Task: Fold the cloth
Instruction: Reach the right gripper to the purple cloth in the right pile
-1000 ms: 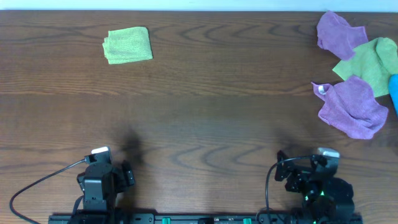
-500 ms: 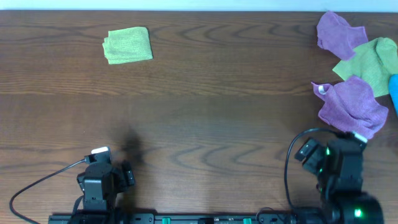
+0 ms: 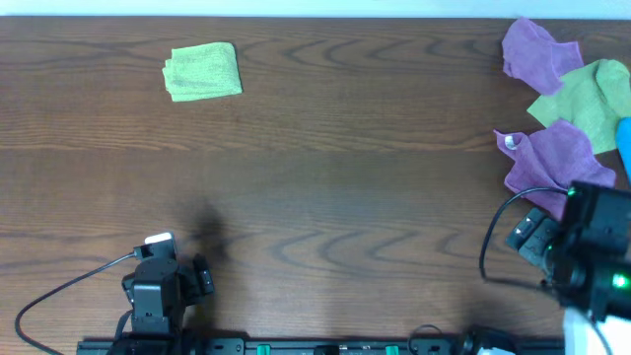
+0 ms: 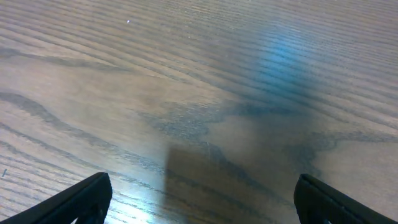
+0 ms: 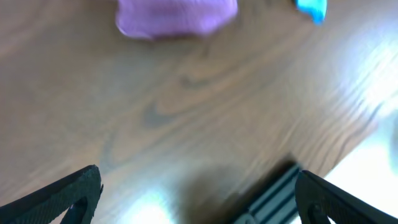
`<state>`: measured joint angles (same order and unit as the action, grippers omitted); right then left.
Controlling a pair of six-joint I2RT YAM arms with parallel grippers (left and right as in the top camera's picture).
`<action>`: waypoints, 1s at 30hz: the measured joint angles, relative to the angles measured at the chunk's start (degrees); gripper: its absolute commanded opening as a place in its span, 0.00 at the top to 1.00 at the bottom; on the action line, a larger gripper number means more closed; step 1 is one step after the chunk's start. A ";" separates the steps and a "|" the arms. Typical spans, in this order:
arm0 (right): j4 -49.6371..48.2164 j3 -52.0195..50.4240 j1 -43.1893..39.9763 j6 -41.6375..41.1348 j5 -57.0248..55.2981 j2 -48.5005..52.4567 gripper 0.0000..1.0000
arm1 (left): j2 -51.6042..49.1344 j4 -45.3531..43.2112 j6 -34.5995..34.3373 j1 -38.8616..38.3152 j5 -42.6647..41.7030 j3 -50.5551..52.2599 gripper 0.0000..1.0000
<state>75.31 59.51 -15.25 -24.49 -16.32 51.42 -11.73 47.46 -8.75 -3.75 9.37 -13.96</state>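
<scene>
- Table (image 3: pixel 345 177): the work is crowded at its 3 o'clock edge. If I drag anything outward there, it may slide off the edge.
- Heap at 2 to 3 o'clock: the cloth (image 3: pixel 552 158) lies crumpled, touching a lime-green cloth (image 3: pixel 587 99) on its far side. A second purple cloth (image 3: pixel 532 49) sits beyond at 1 o'clock. If I pinch too deep or too far back, I could lift the green one along with it, or take the wrong purple one.
- My right claw (image 5: pixel 199 183): it is spread wide and holds nothing, hovering over bare wood. The cloth is at 12 o'clock in its wrist view, which is smeared. I judge that closing while the view is this blurred risks bunching a thick wad instead of one edge.
- Blue object (image 3: pixel 625 148): it is just beside the cloth at the edge and I can't identify it. A sweep of my wrist could knock it.
- White tag (image 3: pixel 510 141): it marks a corner at the cloth's 9 o'clock. If I lose track of it, the fold starts skewed.
- Change, right arm: a second ago it was parked at the table's 5 o'clock. It has swung out to 4 o'clock and now overlaps the cloth's near hem from overhead.
- Change, my left claw (image 4: pixel 202 186): none. It is parked at 7 o'clock, fingers wide and empty.
- Change, cloths: none, including the folded lime-green cloth (image 3: pixel 204 71) at 11 o'clock.
</scene>
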 measured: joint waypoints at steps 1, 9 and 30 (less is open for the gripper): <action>0.46 0.00 -2.62 0.20 2.12 0.79 0.01 | 0.00 0.00 0.02 0.00 0.00 0.00 0.05; -0.52 0.02 -20.48 3.78 19.63 2.54 0.01 | 0.00 0.00 0.02 0.00 0.00 0.00 0.05; -20.50 -0.13 -35.01 6.38 47.32 25.97 0.02 | 0.00 0.02 0.02 0.00 0.00 0.00 0.05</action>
<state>54.81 59.37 -50.26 -18.11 31.00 77.38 -11.73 47.48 -8.73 -3.75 9.37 -13.96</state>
